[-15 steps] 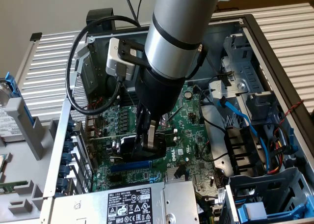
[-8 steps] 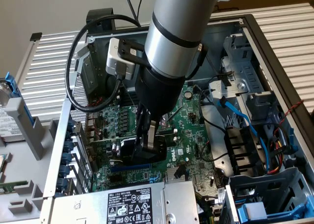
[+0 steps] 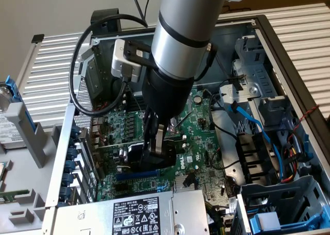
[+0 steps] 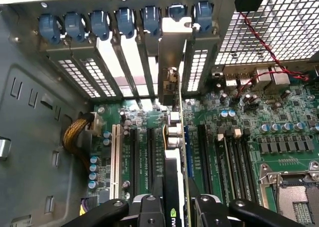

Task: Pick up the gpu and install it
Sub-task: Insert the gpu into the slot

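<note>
Gripper is inside the open computer case, fingers clamped on both faces of the graphics card. The card stands upright on edge over the expansion slots of the motherboard. Its metal bracket is at the rear wall, below the row of blue latches. Cannot tell whether the edge connector is seated. Tight neighbours: white slot on one side, memory slots on the other. Power supply sits near the card. A black cable loop hangs off the wrist near the case wall.
</note>
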`<state>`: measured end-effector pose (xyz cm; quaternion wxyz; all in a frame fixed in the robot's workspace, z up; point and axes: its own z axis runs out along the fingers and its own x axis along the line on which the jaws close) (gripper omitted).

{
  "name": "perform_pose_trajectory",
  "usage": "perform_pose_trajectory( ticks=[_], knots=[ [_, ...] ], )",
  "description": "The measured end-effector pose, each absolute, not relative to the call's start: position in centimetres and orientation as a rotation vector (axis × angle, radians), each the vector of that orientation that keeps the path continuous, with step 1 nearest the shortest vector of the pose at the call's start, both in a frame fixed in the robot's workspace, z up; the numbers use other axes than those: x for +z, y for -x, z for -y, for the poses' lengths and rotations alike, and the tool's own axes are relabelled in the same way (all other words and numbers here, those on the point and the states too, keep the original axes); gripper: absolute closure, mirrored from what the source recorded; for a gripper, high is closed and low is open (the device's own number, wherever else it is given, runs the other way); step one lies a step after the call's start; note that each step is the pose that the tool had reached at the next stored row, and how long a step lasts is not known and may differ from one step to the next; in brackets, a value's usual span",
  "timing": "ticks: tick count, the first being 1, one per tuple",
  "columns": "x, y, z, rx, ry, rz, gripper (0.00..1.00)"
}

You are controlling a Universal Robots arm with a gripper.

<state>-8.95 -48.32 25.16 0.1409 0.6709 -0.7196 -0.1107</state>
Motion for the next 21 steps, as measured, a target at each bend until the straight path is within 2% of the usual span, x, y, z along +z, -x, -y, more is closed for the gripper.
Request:
perform_pose_trajectory(
  ticks=[16, 21],
  knots=[
    [25.1, 10.8, 47.6, -0.294, -1.954, 2.096, 0.71],
    [25.1, 10.8, 47.6, -0.305, -1.961, 2.099, 0.71]
  ],
)
